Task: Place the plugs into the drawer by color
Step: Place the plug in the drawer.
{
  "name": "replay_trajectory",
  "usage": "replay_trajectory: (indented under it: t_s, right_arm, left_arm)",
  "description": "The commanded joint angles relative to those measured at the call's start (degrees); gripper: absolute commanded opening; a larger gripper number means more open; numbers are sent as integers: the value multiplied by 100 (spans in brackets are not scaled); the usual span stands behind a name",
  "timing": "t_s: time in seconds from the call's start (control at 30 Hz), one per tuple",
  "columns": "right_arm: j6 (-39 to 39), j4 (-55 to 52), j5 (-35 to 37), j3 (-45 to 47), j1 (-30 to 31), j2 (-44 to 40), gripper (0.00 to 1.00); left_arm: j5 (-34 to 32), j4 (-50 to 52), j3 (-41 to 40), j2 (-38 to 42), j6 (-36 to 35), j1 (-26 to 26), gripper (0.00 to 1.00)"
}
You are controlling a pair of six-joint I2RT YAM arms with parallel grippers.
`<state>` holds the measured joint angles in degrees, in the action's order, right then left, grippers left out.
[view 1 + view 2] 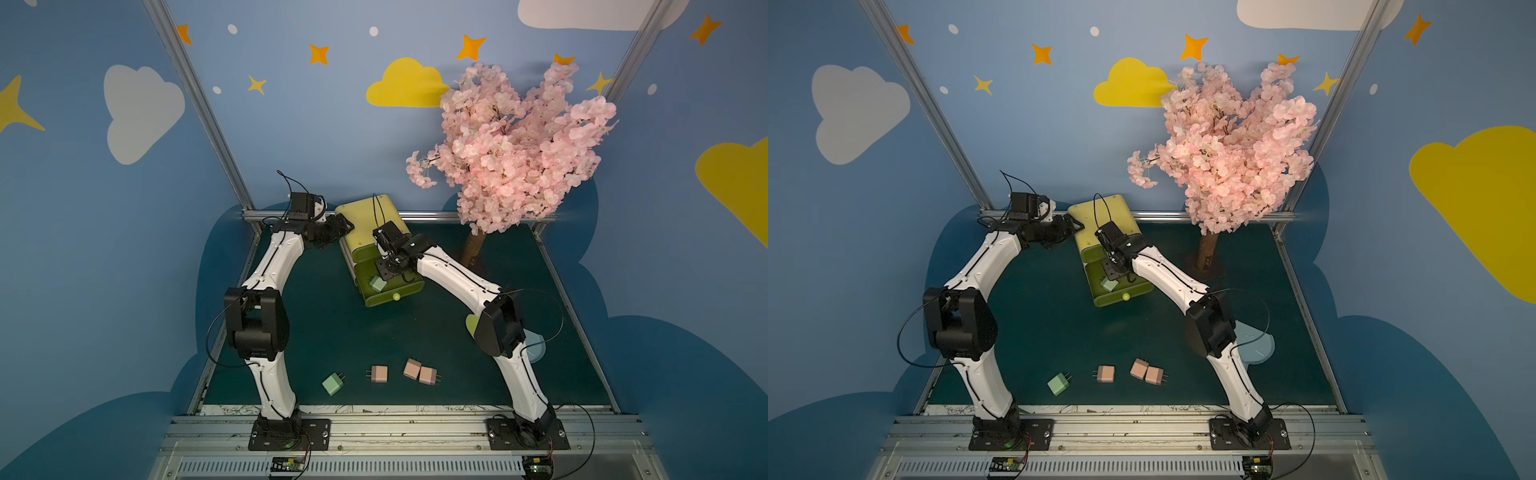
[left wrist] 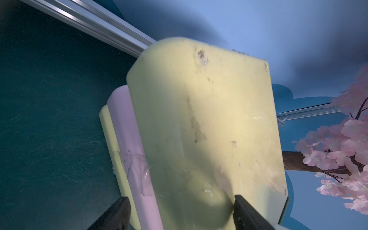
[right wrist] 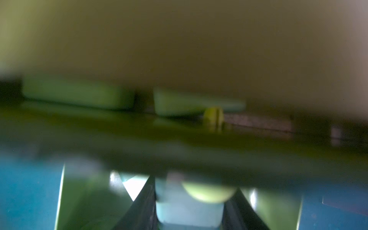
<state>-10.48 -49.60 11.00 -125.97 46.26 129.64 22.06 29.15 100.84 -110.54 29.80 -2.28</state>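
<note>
The yellow-green drawer point(image 1: 370, 214) point(image 1: 1100, 212) stands at the back middle, with a lower tray point(image 1: 409, 287) pulled out toward the front. My right gripper point(image 1: 383, 272) point(image 3: 194, 185) hangs over that tray, shut on a pale green plug point(image 1: 378, 284) point(image 1: 1109, 284) point(image 3: 189, 209). Two blurred greenish blocks lie deeper in the right wrist view. My left gripper point(image 1: 343, 227) point(image 2: 180, 197) clasps the drawer's back left corner point(image 2: 199, 109), a finger on each side. On the mat near the front lie a green plug point(image 1: 333, 383) and three pink plugs point(image 1: 379, 373) point(image 1: 412, 368) point(image 1: 428, 375).
A pink blossom tree point(image 1: 511, 145) stands at the back right, its trunk point(image 1: 473, 245) just right of the drawer. A pale blue disc point(image 1: 536, 349) and a yellowish one point(image 1: 471, 324) lie under my right arm. Aluminium rails point(image 1: 436, 216) border the mat.
</note>
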Motion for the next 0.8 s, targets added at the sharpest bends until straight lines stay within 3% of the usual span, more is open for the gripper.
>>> replay_trajectory:
  t_s: [0.0, 0.43, 0.77]
  right_arm:
    - [37, -278, 33, 89, -36, 158, 12]
    - [-211, -243, 292, 630, 142, -788, 13]
    - [-472, -177, 249, 725, 146, -500, 13]
  left_arm:
    - [-251, 329, 15, -108, -104, 35, 82]
    - [-260, 337, 6, -64, -97, 35, 82]
    - [-264, 287, -64, 56, -85, -28, 82]
